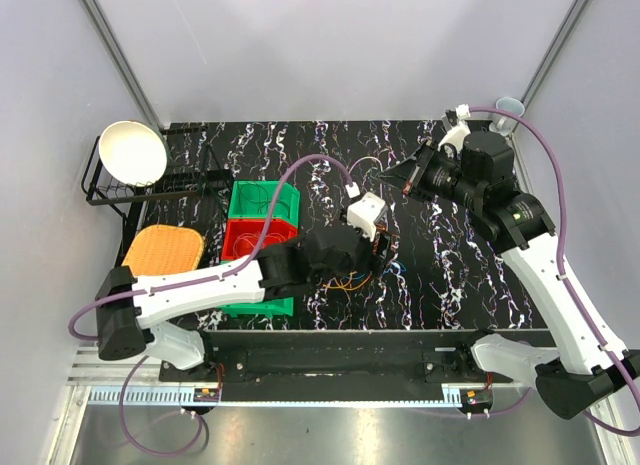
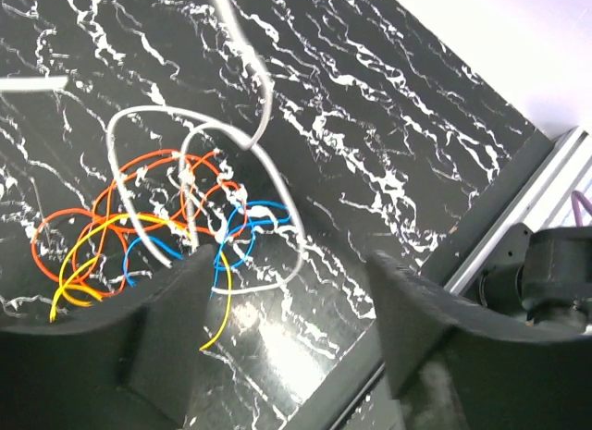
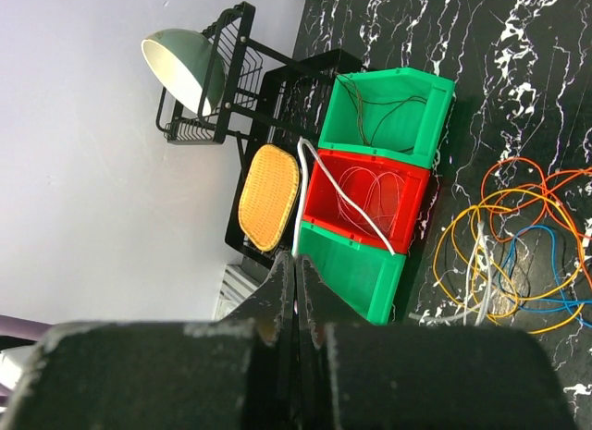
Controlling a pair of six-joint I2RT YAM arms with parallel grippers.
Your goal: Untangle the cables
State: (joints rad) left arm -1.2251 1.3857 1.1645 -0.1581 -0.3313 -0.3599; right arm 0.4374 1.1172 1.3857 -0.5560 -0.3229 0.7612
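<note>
The cables (image 2: 157, 217) lie in a loose tangle of orange, yellow, blue and white wires on the black marbled table; in the right wrist view the tangle (image 3: 518, 245) is at the right. My left gripper (image 2: 291, 310) hovers open high above the tangle, with a loop of white cable between its fingers (image 2: 176, 328), and a yellow wire end lies by the left one. A white cable (image 2: 254, 97) rises out of the pile toward the top of the view. My right gripper (image 3: 297, 259) is shut on that white cable (image 3: 302, 185), held up at the back right (image 1: 408, 180). From above, the left gripper (image 1: 378, 247) partly hides the cables (image 1: 350, 282).
Three bins stand in a row left of the tangle: a green bin (image 3: 393, 102) with dark wires, a red bin (image 3: 365, 194) with thin wires and a second green bin (image 3: 356, 264). A yellow woven mat (image 1: 163, 249) and a black rack with a white bowl (image 1: 133, 152) are at the far left.
</note>
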